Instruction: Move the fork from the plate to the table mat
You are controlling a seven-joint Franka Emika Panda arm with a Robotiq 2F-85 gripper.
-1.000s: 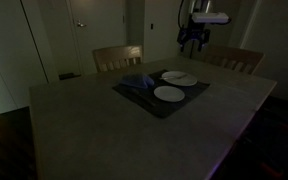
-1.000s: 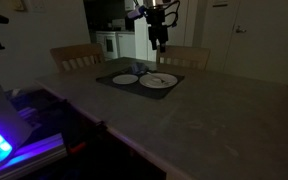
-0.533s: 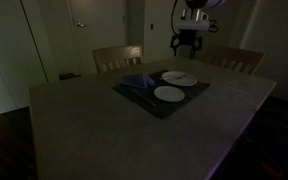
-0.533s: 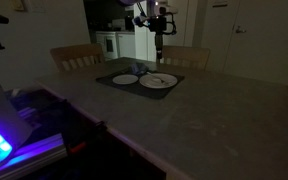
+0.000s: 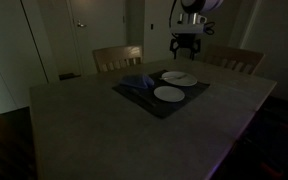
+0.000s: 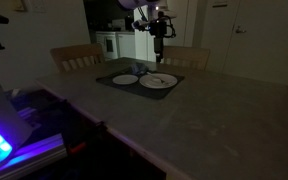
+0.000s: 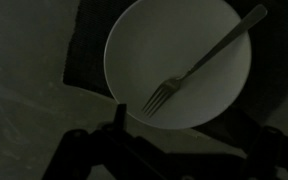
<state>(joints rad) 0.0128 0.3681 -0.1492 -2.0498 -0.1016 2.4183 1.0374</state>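
A silver fork (image 7: 199,68) lies slanted across a white plate (image 7: 144,50) in the wrist view. That plate also shows in both exterior views (image 5: 179,77) (image 6: 159,81), resting on a dark table mat (image 5: 134,97) (image 6: 106,79) (image 7: 84,45). My gripper (image 5: 187,43) (image 6: 157,42) hangs well above the fork plate. Its fingers (image 7: 184,140) look spread and empty, dark at the bottom of the wrist view.
A second white plate (image 5: 170,94) (image 6: 125,79) and a blue cloth (image 5: 134,83) also lie on the mat. The mat sits on a large grey table (image 5: 94,130) (image 6: 204,120). Wooden chairs (image 5: 117,57) (image 6: 76,56) stand at the far edge.
The arm has shifted a little sideways above the plates and the wrist has turned. The fork and plates have not moved.
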